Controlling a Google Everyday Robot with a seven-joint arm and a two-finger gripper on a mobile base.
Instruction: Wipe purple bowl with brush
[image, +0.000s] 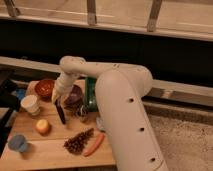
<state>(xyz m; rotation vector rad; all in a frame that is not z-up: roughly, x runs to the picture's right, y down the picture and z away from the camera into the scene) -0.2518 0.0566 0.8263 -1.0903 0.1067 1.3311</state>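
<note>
Sitting near the back of the wooden worktop (50, 150), the purple bowl (75, 93) is found just right of the reddish-orange bowl (44, 88) and partly covered by the arm's wrist. The brush (60, 111) hangs as a dark, slim stick below the end effector (58, 98), which is clamped on its upper end; the lower tip is seen over the wood just left of and in front of the purple bowl, not inside it. For the wipe to be done well, the tip probably needs to be carried rightward and up over the rim, then lowered until contact is made with the inner wall, and swept round with light pressure so that the bowl is not pushed into its neighbours. A tilt of the stick would likely help the tip reach the bottom. Around this spot a white cup (30, 104), a yellowish fruit (42, 126), a blue cup (17, 143), a dark cluster of grapes (78, 141) and an orange carrot (94, 144) are laid out, and a green object (90, 95) stands right of the bowl. Behind the worktop a dark wall is seen below a railing (92, 12), and speckled flooring (187, 135) lies to the right.
</note>
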